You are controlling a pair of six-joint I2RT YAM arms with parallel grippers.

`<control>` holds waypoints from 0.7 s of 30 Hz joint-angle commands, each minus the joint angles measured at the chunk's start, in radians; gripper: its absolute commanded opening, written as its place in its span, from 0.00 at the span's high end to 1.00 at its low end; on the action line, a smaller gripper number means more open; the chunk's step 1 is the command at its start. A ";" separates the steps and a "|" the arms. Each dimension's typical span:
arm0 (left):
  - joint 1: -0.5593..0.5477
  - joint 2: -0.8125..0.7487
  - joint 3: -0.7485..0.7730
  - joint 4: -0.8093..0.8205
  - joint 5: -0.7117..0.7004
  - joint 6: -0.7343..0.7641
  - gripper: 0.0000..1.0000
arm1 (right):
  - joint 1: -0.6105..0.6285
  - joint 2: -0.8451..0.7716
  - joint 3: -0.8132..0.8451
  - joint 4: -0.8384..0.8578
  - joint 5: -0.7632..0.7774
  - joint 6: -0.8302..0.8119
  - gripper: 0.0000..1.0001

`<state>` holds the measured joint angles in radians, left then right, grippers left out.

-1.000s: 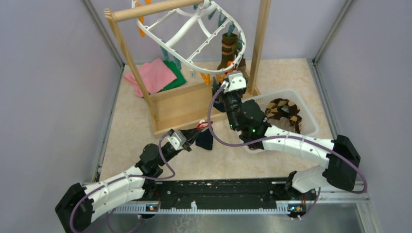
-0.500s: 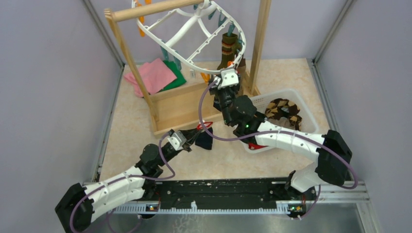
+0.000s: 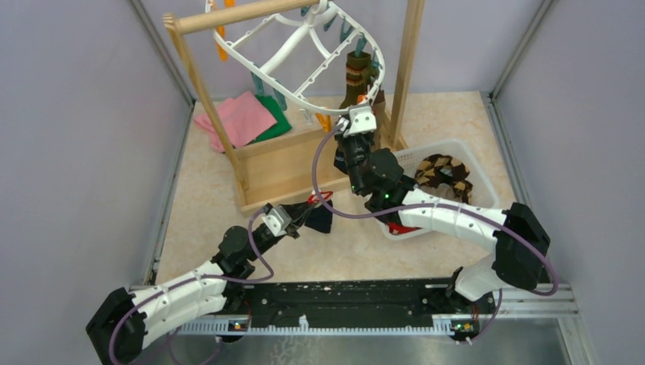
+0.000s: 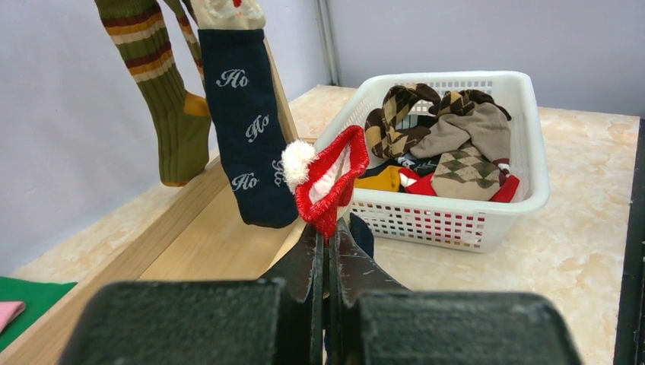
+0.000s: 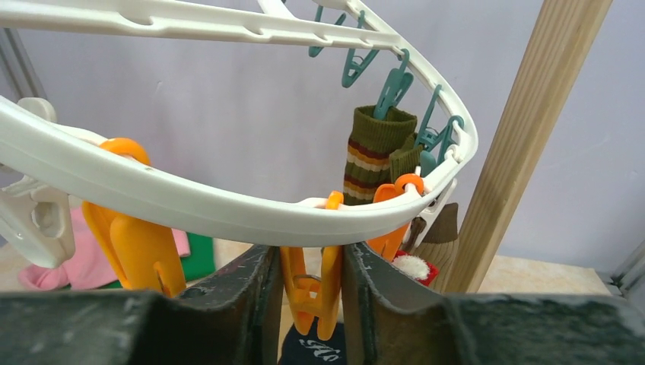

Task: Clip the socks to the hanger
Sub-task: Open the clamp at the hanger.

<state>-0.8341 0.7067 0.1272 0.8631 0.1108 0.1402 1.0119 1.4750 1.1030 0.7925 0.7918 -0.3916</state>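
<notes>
The white hanger [image 3: 304, 46] hangs from a wooden pole, with an olive striped sock [image 3: 359, 80] clipped at its right end. In the left wrist view a navy lettered sock [image 4: 247, 137] hangs beside the olive one [image 4: 163, 99]. My left gripper [image 4: 328, 232] is shut on the red-and-white cuff [image 4: 332, 179] of another navy sock [image 3: 321, 220], held low in front of the rack. My right gripper [image 5: 310, 251] is up under the hanger's rim [image 5: 228, 205]. Its fingers press both sides of an orange clip [image 5: 310, 293].
A white slotted basket [image 3: 479, 182] at the right holds argyle and other socks [image 3: 441, 171]. The wooden rack's upright [image 5: 525, 137] stands just right of my right gripper, and its box base [image 3: 281, 163] lies below. Pink [image 3: 239, 118] and green [image 3: 278, 122] cloths lie behind.
My right gripper shifted slightly at the hanger's rim, and its jaws narrowed onto the orange clip. The left arm has barely moved and keeps its hold on the sock.
</notes>
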 commanded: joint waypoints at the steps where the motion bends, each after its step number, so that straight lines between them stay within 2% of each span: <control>1: -0.004 -0.013 -0.003 0.039 0.005 -0.007 1.00 | -0.014 -0.033 0.026 0.025 -0.038 0.043 0.75; 6: -0.004 -0.016 -0.003 0.040 0.019 -0.014 1.00 | -0.067 -0.096 0.036 -0.147 -0.162 0.278 0.83; 14: -0.004 0.002 0.012 0.043 0.036 -0.033 1.00 | -0.200 -0.169 0.052 -0.353 -0.402 0.678 0.85; 18: -0.002 0.046 0.041 0.058 0.050 -0.049 1.00 | -0.251 -0.166 0.066 -0.395 -0.502 0.807 0.87; 21: -0.002 0.084 0.072 0.069 0.055 -0.056 1.00 | -0.260 -0.167 0.067 -0.403 -0.526 0.842 0.88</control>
<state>-0.8341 0.7544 0.1329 0.8677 0.1421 0.1074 0.7757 1.3273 1.1133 0.4042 0.3607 0.2821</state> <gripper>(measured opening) 0.014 0.275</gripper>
